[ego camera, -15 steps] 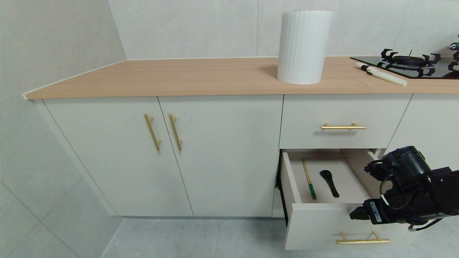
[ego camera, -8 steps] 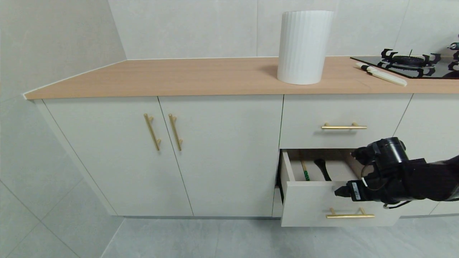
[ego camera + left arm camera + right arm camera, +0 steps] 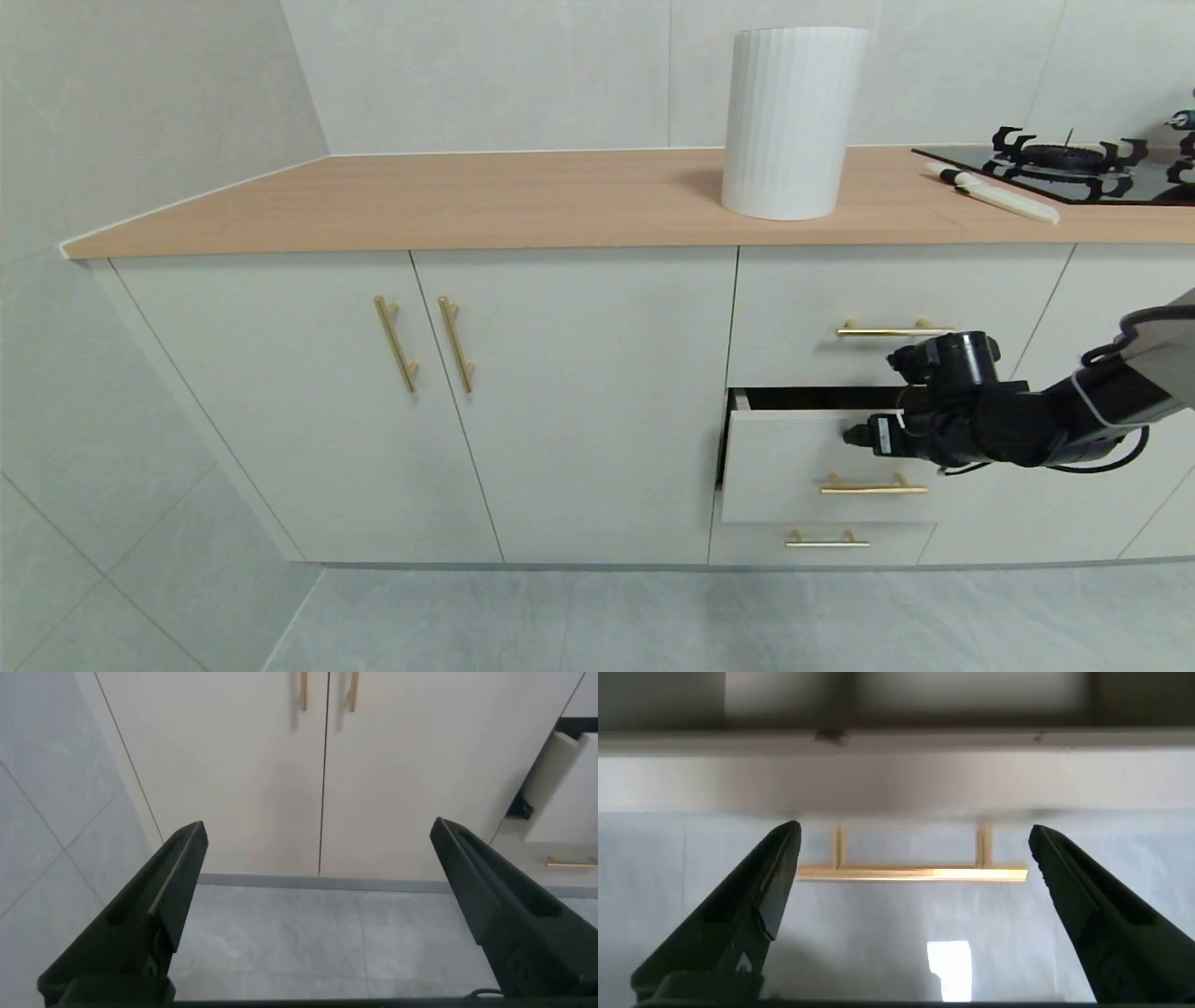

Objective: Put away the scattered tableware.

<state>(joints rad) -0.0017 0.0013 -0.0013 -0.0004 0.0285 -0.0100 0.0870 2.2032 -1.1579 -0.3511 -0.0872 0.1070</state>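
The middle drawer (image 3: 794,462) of the white cabinet stands almost pushed in, with a narrow dark gap along its top. What lies inside is hidden. My right gripper (image 3: 854,436) is up against the drawer front just above its gold handle (image 3: 873,487), fingers open and holding nothing. In the right wrist view the gold handle (image 3: 913,871) runs across between the spread fingers (image 3: 747,924) of the right gripper (image 3: 913,838). My left gripper (image 3: 318,840) hangs open and low, facing the double cabinet doors (image 3: 327,765) and the floor. A white-handled knife (image 3: 994,194) lies on the counter.
A tall white ribbed cylinder (image 3: 792,121) stands on the wooden countertop (image 3: 467,201). A gas hob (image 3: 1064,161) sits at the far right. The top drawer handle (image 3: 894,329) and bottom drawer handle (image 3: 826,539) sit above and below the middle one. Grey tiled floor lies in front.
The right gripper has pushed the drawer from wide open to nearly shut. The chopsticks and black spoon inside have gone out of sight.
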